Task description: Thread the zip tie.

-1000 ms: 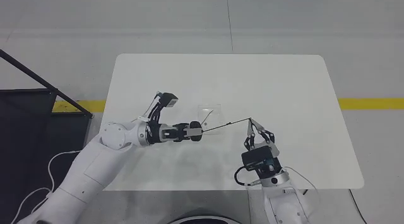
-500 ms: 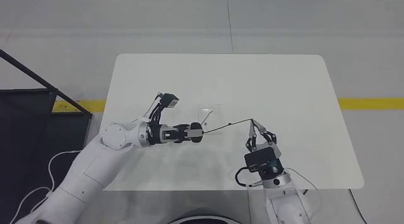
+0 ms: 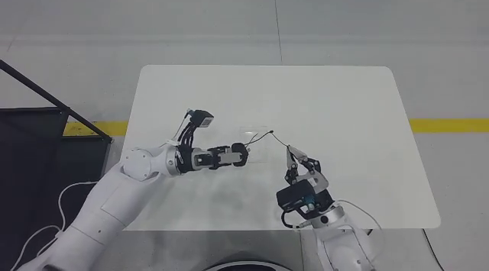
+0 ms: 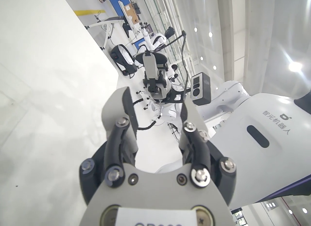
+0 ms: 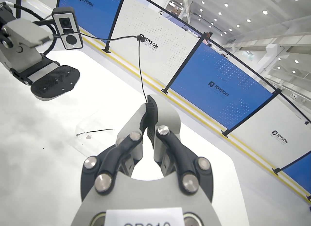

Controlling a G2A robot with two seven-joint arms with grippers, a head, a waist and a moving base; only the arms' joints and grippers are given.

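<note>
A thin black zip tie [image 3: 273,131] hangs above the white table [image 3: 344,103], bent at its small head [image 5: 140,38]. My right gripper [image 3: 289,149] is shut on one end; in the right wrist view the strand [image 5: 140,66] runs from the head to its pinched pads [image 5: 151,108]. The other strand leads to my left gripper [image 3: 241,150], which stands open [image 4: 156,105]. Its end rests against the tip of the grey finger [image 5: 36,35], while the black-padded finger [image 5: 57,83] is well apart from it.
A clear plastic sheet [image 3: 255,140] lies on the table under the tie, with a second short black tie [image 5: 97,131] on it. The rest of the white tabletop is bare. Blue and white barrier panels [image 5: 218,83] stand beyond the table's far edge.
My right gripper has moved left toward the left gripper. The tie, which ran almost straight between the two grippers, now bends sharply at its head.
</note>
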